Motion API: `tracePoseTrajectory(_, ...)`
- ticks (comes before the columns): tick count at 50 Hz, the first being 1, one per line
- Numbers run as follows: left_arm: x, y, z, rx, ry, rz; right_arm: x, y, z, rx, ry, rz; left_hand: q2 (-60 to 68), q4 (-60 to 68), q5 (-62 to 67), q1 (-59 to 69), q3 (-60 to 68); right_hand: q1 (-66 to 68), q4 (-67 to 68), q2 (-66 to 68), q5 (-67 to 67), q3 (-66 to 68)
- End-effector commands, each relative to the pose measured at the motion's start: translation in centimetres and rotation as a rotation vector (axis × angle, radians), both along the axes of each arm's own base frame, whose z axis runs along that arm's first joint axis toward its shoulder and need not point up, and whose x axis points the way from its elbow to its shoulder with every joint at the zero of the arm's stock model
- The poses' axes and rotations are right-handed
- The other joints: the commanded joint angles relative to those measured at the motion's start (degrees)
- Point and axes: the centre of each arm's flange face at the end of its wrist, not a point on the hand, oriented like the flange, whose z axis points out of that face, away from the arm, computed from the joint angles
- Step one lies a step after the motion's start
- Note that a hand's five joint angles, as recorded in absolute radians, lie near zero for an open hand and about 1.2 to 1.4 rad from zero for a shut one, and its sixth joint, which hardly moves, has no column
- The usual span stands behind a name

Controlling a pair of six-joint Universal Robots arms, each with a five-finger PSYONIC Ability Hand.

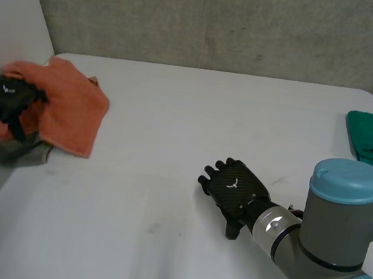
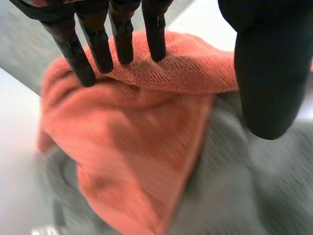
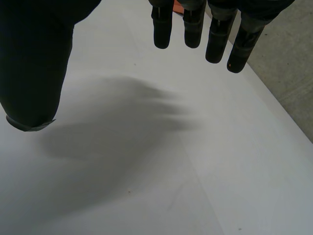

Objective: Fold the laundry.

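Left robot hand (image 1: 7, 93) around orange towel (image 1: 73, 109) edge

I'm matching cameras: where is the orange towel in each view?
Head view: orange towel at the table's far left, in the left hand.
Left wrist view: under its own fingers, over a grey cloth.
Right wrist view: an orange sliver past the right hand's fingertips.
Shared landmark: the grey cloth under it.

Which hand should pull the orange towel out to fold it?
Left, probably. The left hand grips the towel. The right hand hangs open over the bare table, well apart from the towel.
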Motion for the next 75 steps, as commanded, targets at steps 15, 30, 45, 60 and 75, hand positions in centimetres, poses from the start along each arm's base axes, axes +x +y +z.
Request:
tracePoseTrajectory(15,-3.3,-6.8,0.4,-0.248,0.113,-0.030,-0.3,0.0,-0.4,0.006,0.001,-0.005,-6.9,-6.7,-6.7,-6.9,-6.5,-1.7,-3.4,-2.8,-3.8,-2.2)
tracePoseTrajectory(30,-5.2,-6.6,-1.3,-0.174,0.038,-0.048,-0.6,-0.9,0.0,-0.010,-0.003,-0.026,61.3,61.5,61.6,61.4,61.8,-1.7,-3.4,-2.8,-3.8,-2.2)
tracePoseTrajectory(45,-17.2,7.9,12.0,-0.339,0.396,-0.248,-3.4,-6.0,2.5,-0.104,-0.024,-0.247,61.3,61.5,61.6,61.4,61.8,-1.7,-3.4,-2.8,-3.8,-2.2)
tracePoseTrajectory(60,-26.9,21.0,5.4,0.162,0.680,-0.544,-5.9,-9.0,4.8,-0.152,-0.080,-0.396,-1.8,-1.6,-1.5,-1.7,-1.3,-1.7,-3.4,-2.8,-3.8,-2.2)
tracePoseTrajectory(75,-19.5,11.9,5.4,-0.045,0.471,-0.257,-5.6,-6.7,6.7,-0.084,-0.066,-0.315,-6.8,-6.6,-6.5,-6.7,-6.3,-1.7,-3.4,-2.8,-3.8,-2.2)
